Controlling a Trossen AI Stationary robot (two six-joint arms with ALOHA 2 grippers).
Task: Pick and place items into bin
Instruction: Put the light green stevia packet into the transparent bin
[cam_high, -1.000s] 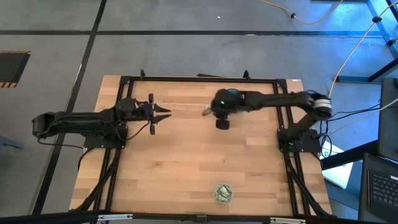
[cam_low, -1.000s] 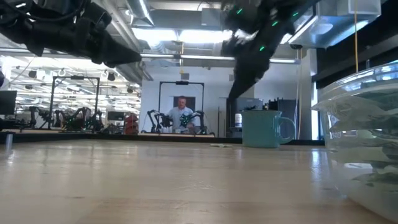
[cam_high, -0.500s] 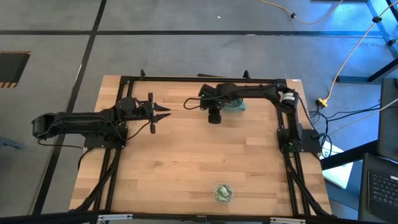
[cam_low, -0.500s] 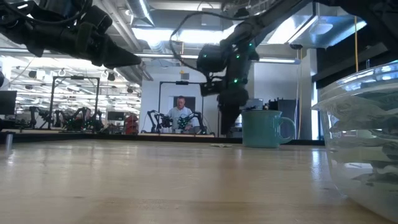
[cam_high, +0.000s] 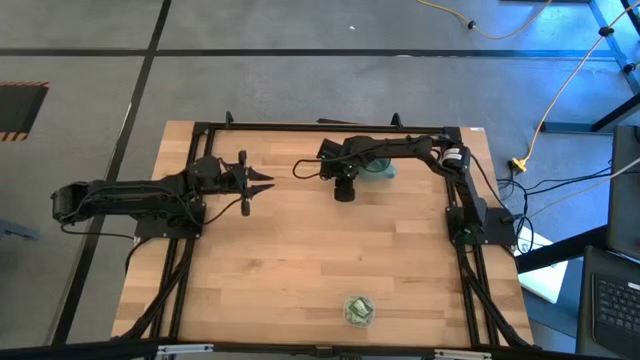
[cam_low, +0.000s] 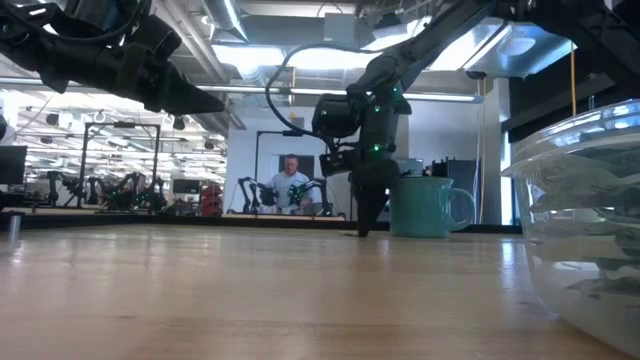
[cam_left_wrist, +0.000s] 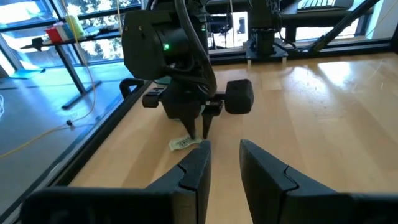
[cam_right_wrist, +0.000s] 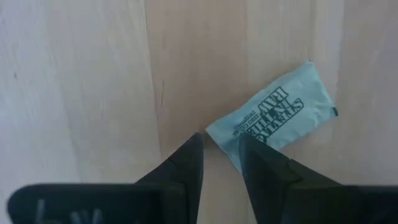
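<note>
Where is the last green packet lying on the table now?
The packet lies flat on the table's far side, just under the right gripper, near the teal mug.

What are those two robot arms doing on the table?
The right gripper is pointing down at a pale green packet lying flat on the table near the teal mug. Its jaws are a little apart at the packet's corner, not gripping it. The clear bin sits at the near edge. The left gripper waits, open.

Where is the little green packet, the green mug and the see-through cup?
packet (cam_right_wrist: 270, 121): right wrist view, middle of its printed face.
mug (cam_low: 420, 207): low view, its side wall.
cup (cam_high: 359, 311): high view, its rim, near the table's front edge.
</note>
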